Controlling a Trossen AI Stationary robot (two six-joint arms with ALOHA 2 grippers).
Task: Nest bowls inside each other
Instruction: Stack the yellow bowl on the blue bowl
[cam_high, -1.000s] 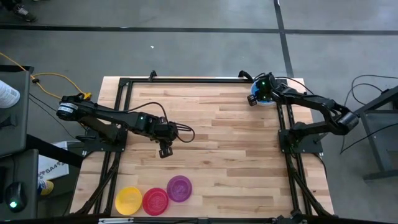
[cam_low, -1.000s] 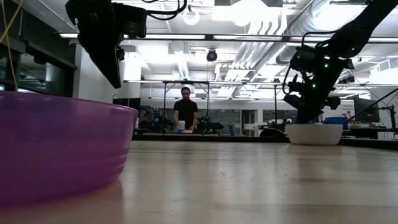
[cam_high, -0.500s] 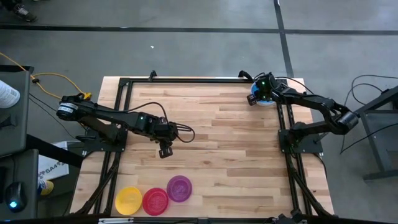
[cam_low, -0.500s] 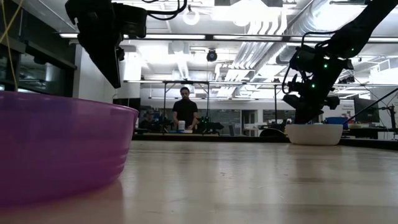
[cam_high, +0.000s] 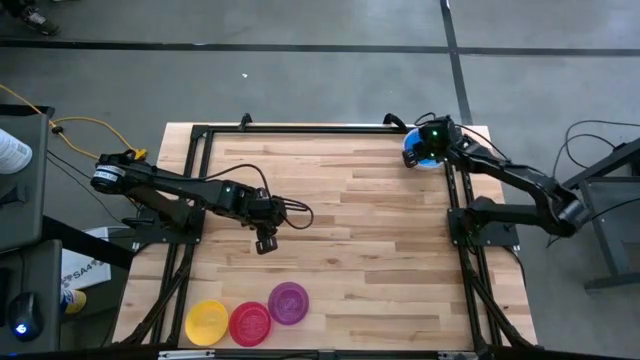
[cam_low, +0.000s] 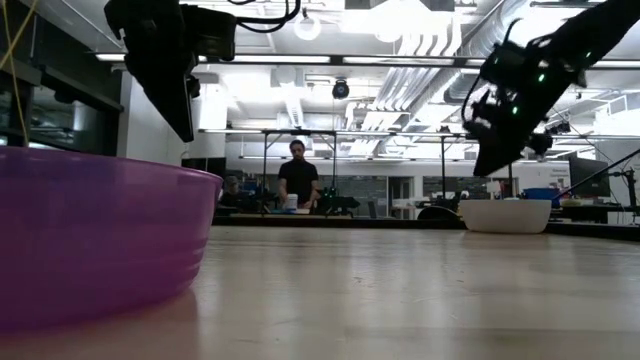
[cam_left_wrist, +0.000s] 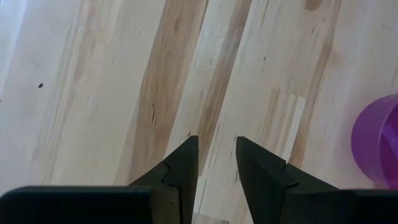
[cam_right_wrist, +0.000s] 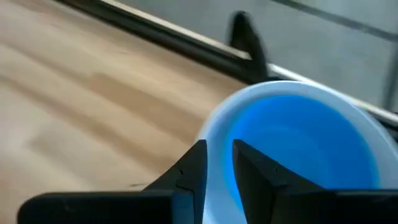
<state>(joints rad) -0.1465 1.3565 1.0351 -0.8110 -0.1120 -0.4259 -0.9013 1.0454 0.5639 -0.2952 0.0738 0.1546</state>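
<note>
A blue bowl (cam_right_wrist: 298, 143) sits nested in a white bowl (cam_right_wrist: 214, 124) at the table's far right corner (cam_high: 412, 158); in the low view only the white bowl (cam_low: 505, 215) shows. My right gripper (cam_right_wrist: 217, 144) hangs open just above their rim, clear of them (cam_low: 487, 165). At the near left edge the yellow bowl (cam_high: 207, 322), the red bowl (cam_high: 250, 323) and the purple bowl (cam_high: 288, 302) rest side by side on their bases. My left gripper (cam_high: 265, 244) waits open over bare wood at mid-left (cam_left_wrist: 216, 140), holding nothing.
A black frame rail (cam_high: 300, 129) runs along the far edge and black frame legs (cam_high: 465, 215) stand at the right side. Bare wood (cam_high: 370, 230) lies between the two groups of bowls. A person (cam_low: 298, 180) stands far off in the room behind the table.
My right gripper has risen off the white bowl and drawn back a little toward the table's right edge. The white bowl has stayed where it was on the table.
</note>
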